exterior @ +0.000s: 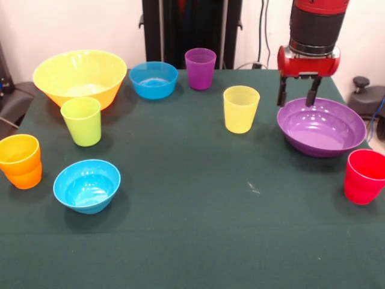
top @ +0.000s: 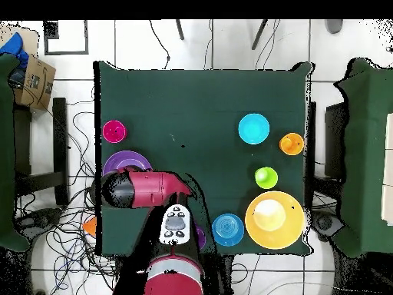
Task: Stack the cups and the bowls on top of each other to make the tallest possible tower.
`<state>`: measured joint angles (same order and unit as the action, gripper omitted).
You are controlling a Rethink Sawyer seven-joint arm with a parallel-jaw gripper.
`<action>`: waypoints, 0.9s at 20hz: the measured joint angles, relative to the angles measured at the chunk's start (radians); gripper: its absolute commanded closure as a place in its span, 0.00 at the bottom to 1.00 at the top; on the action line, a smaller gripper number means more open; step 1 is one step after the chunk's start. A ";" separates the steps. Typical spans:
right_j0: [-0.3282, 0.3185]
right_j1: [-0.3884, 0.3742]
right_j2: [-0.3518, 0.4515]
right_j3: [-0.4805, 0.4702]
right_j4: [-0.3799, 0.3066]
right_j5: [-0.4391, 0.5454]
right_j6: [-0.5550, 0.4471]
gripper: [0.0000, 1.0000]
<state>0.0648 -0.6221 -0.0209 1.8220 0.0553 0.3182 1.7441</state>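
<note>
Fingers (exterior: 281, 91) spread, nothing pinched; gripper (exterior: 297, 92) hangs over far rim of purple bowl (exterior: 322, 127), tips near rim level, contact can't be told.

Items, near to far, front view:
- Blue bowl (exterior: 86, 185), near left, upright, empty.
- Red cup (exterior: 364, 176), right edge, a single cup with a stepped wall.
- Orange cup (exterior: 21, 161), left edge, also a single cup with a stepped wall, w/ yellow-orange rim on top.
- Purple bowl, right side, wide, shallow, empty; red cup just beside its near-right edge.
- Green cup (exterior: 82, 121), left of centre, upright.
- Yellow cup (exterior: 240, 108), centre-right, upright, near purple bowl.
- Yellow bowl (exterior: 80, 77), far left, large, just behind green cup.
- 2nd blue bowl (exterior: 153, 79), far centre, beside yellow bowl.
- Purple cup (exterior: 200, 68), far centre, just right of 2nd blue bowl.

Table (exterior: 192, 241): dark green cloth. No tower; all pieces apart. Overhead: arm (top: 146, 189) covers part of purple bowl.
</note>
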 measured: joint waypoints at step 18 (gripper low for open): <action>-0.038 0.001 -0.081 -0.060 0.000 0.130 0.000 0.00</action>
<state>0.0267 -0.6215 -0.1017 1.7621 0.0549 0.4479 1.7441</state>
